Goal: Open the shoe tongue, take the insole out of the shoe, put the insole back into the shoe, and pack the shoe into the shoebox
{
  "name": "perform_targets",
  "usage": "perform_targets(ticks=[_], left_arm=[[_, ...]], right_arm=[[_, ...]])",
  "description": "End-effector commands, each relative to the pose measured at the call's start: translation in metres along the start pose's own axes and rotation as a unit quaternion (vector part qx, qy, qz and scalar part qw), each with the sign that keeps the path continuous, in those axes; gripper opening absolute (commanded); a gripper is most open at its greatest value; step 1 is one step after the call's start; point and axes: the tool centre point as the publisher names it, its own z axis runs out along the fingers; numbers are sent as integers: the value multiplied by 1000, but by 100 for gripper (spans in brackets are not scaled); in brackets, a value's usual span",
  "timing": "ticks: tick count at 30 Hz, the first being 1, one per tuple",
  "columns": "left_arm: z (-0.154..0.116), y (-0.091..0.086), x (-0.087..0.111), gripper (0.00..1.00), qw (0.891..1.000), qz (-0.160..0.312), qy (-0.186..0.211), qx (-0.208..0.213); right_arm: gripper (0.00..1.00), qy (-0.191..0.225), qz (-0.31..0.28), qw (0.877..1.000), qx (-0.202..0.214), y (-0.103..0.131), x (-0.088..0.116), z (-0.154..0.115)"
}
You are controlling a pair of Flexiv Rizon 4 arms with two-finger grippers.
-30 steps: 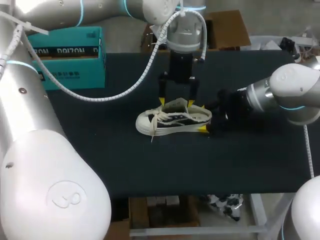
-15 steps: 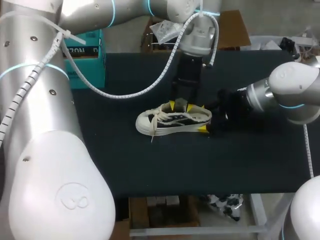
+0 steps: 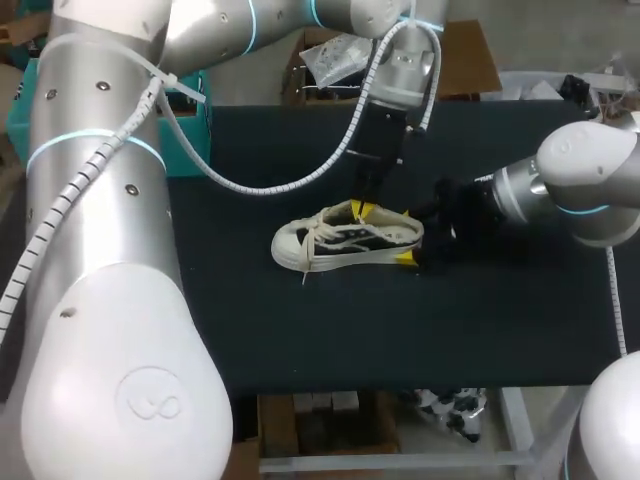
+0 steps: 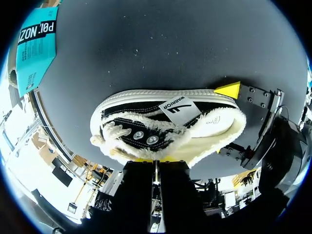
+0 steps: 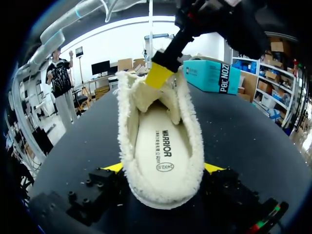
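Sneaker (image 3: 345, 240) in black and cream, with fleece lining, lies on its sole near the middle of the dark table (image 3: 250, 330). In the head view its toe points to the left. The insole (image 5: 161, 146) lies flat inside the sneaker, and the right wrist view shows it through the opening. The tongue (image 5: 146, 95) is lifted up and away from the opening.

The left gripper (image 3: 361, 210) comes down from above. Its yellow tips are pressed together on the fleece edge of the tongue, so it is pinching it. The right gripper (image 3: 403, 235) is at the heel with one yellow tip on each side, both touching, so it is holding the sneaker there.

The teal shoebox (image 4: 36, 48) stands well apart from the sneaker, at the far left part of the table. In the head view it is mostly hidden behind the left arm.
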Motion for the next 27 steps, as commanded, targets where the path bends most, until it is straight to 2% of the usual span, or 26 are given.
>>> perform_targets(ticks=[1, 4, 6, 10, 19, 23, 27], left_arm=[[-4, 14, -14, 0, 999, 5, 38, 38], [-3, 27, -26, 0, 994, -9, 78, 72], [-2, 38, -37, 0, 988, -20, 117, 99], [2, 50, -55, 0, 974, -56, 164, 148], [10, 65, -87, 0, 954, -114, 197, 197], [17, 63, -100, 0, 946, -138, 210, 205], [27, 50, -111, 0, 942, -159, 223, 195]], right_arm=[[0, 1, -1, 1000, -1, -4, -3, 3], [0, 1, -1, 1000, -1, -4, -3, 3], [0, 1, -1, 1000, -1, -4, -3, 3], [0, 1, -1, 1000, -1, -4, -3, 3], [0, 1, -1, 1000, -1, -4, -3, 3], [0, 1, -1, 1000, -1, -4, -3, 3], [0, 1, -1, 1000, -1, -4, -3, 3]])
